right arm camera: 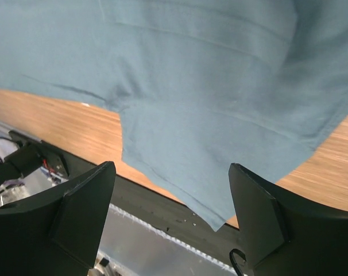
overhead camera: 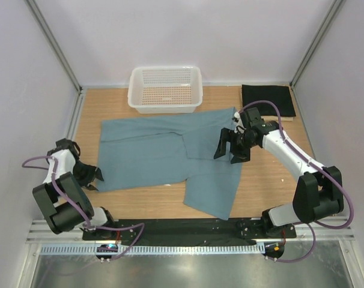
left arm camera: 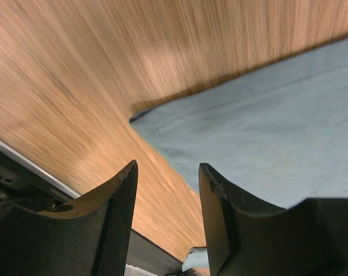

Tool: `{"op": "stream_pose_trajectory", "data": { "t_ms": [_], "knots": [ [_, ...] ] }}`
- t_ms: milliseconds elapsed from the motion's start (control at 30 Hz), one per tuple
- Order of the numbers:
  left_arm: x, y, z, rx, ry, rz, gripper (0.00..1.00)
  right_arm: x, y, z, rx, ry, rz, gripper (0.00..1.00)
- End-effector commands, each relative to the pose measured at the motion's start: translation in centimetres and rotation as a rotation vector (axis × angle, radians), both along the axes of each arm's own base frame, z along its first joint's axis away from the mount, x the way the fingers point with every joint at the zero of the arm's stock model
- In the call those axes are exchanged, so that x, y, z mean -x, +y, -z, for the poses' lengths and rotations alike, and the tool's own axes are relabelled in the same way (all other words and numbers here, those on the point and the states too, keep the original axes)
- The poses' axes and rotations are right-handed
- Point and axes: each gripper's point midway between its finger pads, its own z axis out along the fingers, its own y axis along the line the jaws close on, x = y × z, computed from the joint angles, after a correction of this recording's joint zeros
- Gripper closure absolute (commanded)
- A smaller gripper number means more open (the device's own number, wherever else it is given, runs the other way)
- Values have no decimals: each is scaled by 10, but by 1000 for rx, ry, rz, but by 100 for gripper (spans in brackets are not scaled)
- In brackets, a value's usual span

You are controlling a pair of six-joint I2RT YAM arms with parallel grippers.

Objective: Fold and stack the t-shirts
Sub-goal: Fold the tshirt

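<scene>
Right claw (overhead camera: 229, 153) gapes over teal t-shirt (overhead camera: 152, 150); black t-shirt (overhead camera: 267, 99) appears only overhead.

Two t-shirts are showing plainly. One large dusty teal-blue cotton t-shirt (overhead camera: 164, 153) is lying spread across the middle, and one folded black cotton t-shirt (overhead camera: 267, 99) is lying at two o'clock. One pale sliver (overhead camera: 287, 119) is peeking out at the black one's near edge, and whether it is a third shirt cannot be told. One white plastic mesh basket (overhead camera: 164, 107) is sitting at twelve o'clock. Two robot arms are standing at one wooden table (overhead camera: 140, 195), each carrying one gripper: the left gripper (overhead camera: 95, 179) at eight o'clock, the right gripper (overhead camera: 228, 155) at three o'clock.
</scene>
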Motion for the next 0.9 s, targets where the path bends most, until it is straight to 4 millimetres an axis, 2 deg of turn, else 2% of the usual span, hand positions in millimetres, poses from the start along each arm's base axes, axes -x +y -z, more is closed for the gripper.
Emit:
{"op": "stream_pose_trajectory", "data": {
  "t_ms": [0, 133, 267, 333, 567, 667, 800, 833, 867],
  "knots": [
    [-10, 14, 1, -28, -30, -53, 52, 0, 25, -18, -116, -54, -57, 14],
    [2, 26, 7, -51, 29, -93, 53, -1, 32, -24, -95, -84, -113, 15],
    [7, 31, 11, -57, 42, -117, 43, 0, 37, -24, -79, -96, -147, 15],
    [13, 28, 16, -49, 68, -122, 43, 2, 37, -22, -75, -90, -150, 15],
    [11, 19, 37, 8, 80, -143, 47, 5, 31, -21, -43, -88, -147, 15],
    [17, 22, 44, -9, 111, -151, 47, 6, 28, -21, -31, -89, -144, 15],
    [18, 24, 52, -14, 134, -148, 56, 15, 24, -11, -24, -61, -120, 15],
    [17, 25, 52, -12, 131, -144, 60, 19, 24, -6, -30, -44, -117, 15],
    [14, 27, 52, -17, 125, -141, 69, 24, 24, -1, -35, -20, -115, 15]
  ]
}}
